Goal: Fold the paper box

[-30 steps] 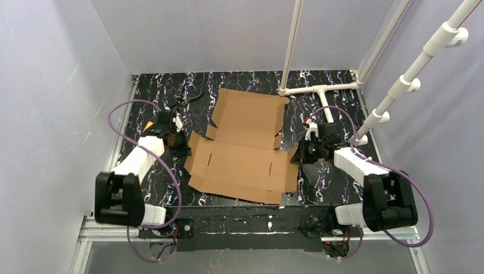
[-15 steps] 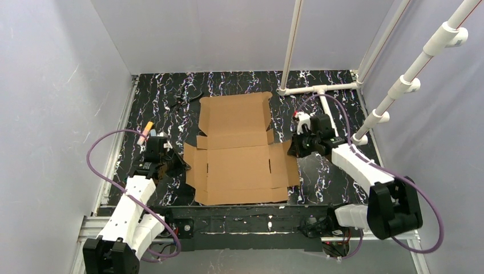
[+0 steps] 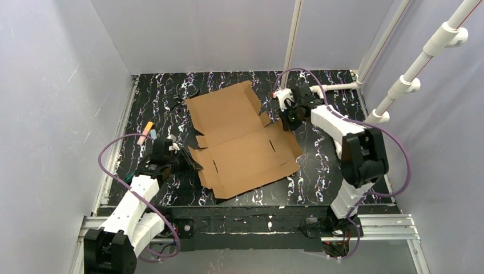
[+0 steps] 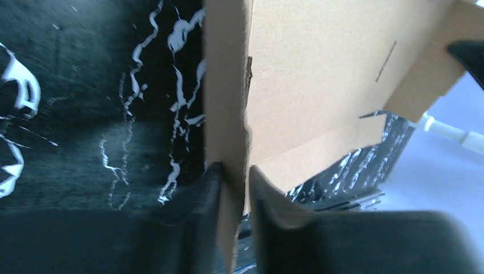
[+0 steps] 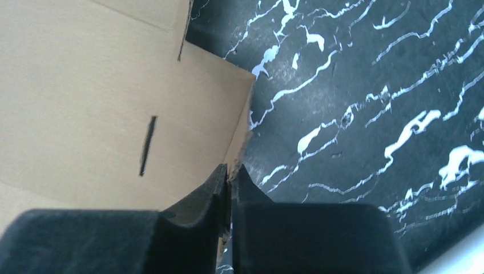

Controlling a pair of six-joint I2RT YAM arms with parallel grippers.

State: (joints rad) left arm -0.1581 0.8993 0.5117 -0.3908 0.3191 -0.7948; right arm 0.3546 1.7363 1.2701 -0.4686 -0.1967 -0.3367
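Note:
The paper box (image 3: 242, 142) lies as a flat brown die-cut sheet on the black marbled table, turned askew with its lid panel toward the back left. My left gripper (image 3: 193, 164) is at the sheet's near-left flap. In the left wrist view the flap of the paper box (image 4: 319, 74) runs between the fingers of the left gripper (image 4: 235, 169), whose jaws stand slightly parted around it. My right gripper (image 3: 287, 119) reaches to the back right corner. There the right gripper (image 5: 229, 169) is pinched shut on the torn edge of the paper box (image 5: 85, 85).
An orange and pink marker (image 3: 147, 130) lies by the left wall. A small black tool (image 3: 185, 94) sits at the back left. White pipe framing (image 3: 337, 88) stands at the back right, close behind the right arm. Grey walls enclose the table.
The right gripper swung toward the back, turning the sheet counter-clockwise. The left gripper shifted toward the front at its flap, and its jaws have loosened a little.

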